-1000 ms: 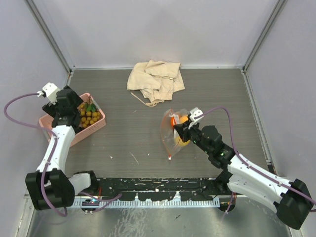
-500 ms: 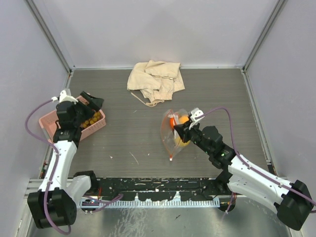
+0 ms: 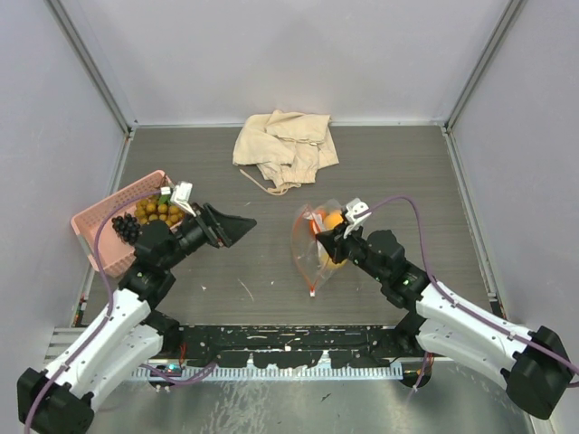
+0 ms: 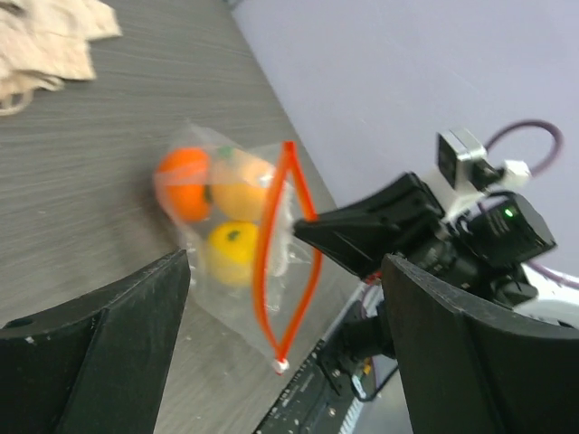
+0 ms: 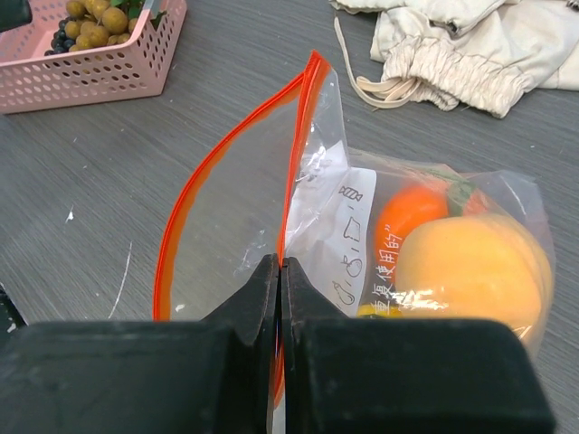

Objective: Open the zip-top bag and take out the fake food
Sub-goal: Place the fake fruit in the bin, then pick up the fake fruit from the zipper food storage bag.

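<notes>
The zip-top bag lies at mid-table, its orange-red zip mouth gaping open. Inside are fake food pieces: an orange, a larger orange-yellow fruit and a yellow lemon. My right gripper is shut on one side of the zip strip, holding that edge up. My left gripper hangs open and empty left of the bag, its fingers framing the bag's mouth from a distance. More fake food, a tan berry cluster and dark grapes, lies in the pink basket.
A crumpled beige cloth lies at the back centre. The pink mesh basket stands at the left edge, behind my left arm. Grey walls close the table on three sides. A black rail runs along the near edge.
My left arm has swung from over the pink basket rightward toward the bag, its jaws staying wide. The right gripper and the bag have barely moved.
</notes>
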Available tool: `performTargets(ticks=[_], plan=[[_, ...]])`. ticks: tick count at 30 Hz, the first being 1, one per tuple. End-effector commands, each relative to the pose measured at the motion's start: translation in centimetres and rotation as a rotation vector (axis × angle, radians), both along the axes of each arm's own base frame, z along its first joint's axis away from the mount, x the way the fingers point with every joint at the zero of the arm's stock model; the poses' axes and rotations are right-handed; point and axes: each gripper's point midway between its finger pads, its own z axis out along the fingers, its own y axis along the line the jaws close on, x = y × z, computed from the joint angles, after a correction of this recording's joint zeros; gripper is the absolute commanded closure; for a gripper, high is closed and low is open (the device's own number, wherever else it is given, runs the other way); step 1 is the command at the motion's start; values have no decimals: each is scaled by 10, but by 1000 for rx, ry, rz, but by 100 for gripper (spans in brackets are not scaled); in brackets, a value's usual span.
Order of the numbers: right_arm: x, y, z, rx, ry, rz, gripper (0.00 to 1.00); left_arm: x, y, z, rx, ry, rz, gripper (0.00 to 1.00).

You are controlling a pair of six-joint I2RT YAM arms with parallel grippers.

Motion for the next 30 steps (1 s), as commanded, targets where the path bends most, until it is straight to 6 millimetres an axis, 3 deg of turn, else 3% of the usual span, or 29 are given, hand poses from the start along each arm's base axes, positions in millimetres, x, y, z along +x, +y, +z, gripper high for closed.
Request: performTargets(ticks=[1, 6, 12, 19, 25, 30], plan=[[2, 10, 24, 63, -24, 28, 97, -18, -29, 21, -84, -57, -78, 18], [0, 14, 21, 66, -5, 43, 97, -39, -66, 7, -45, -25, -157, 27], [0, 17, 18, 68, 11, 51, 97, -61, -107, -13, 49, -34, -226, 30], [0, 20, 17, 69, 23, 62, 97, -59, -142, -37, 139, 9, -247, 51], [-1, 27, 24, 85, 24, 89, 97, -31, -142, -70, 293, -8, -138, 63], [-3, 35, 35, 88, 15, 135, 97, -16, -134, -94, 417, -81, -85, 66]])
